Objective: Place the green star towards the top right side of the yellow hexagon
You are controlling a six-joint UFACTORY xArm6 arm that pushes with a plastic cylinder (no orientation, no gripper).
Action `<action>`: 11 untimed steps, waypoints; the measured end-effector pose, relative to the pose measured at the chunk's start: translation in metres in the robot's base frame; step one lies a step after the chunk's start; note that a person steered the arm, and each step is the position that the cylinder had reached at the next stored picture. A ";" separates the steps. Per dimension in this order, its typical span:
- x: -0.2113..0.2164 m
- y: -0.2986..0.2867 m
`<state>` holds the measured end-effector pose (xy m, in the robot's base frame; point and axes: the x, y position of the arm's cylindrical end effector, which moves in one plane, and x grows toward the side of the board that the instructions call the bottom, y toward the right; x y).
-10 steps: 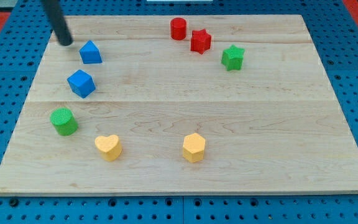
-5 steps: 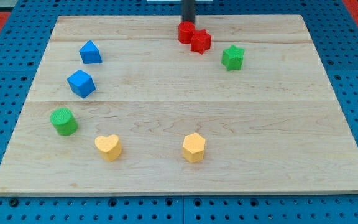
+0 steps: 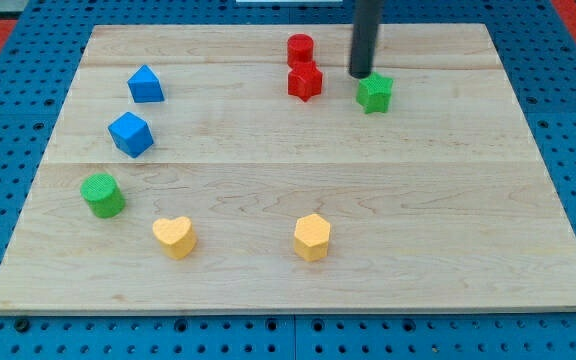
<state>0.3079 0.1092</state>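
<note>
The green star (image 3: 374,93) lies near the view's top right on the wooden board (image 3: 418,200). The yellow hexagon (image 3: 311,237) sits near the view's bottom, a little right of centre, far below the star. My tip (image 3: 360,74) is at the end of the dark rod, right at the star's upper left edge, touching it or nearly so.
A red cylinder (image 3: 300,49) and a red star (image 3: 305,81) stand just left of the rod. Two blue blocks (image 3: 145,84) (image 3: 131,134) lie at the left, a green cylinder (image 3: 102,195) below them, and a yellow heart (image 3: 174,237) at the bottom left.
My tip swept from the board's top left across the top to the green star's upper left. On the way it nudged the red cylinder and pushed the red star down and left.
</note>
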 end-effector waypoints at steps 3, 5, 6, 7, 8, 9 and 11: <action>0.094 0.013; 0.122 0.025; 0.155 0.024; 0.140 0.028; 0.146 0.064; 0.202 0.063; 0.211 -0.002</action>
<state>0.5189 0.1069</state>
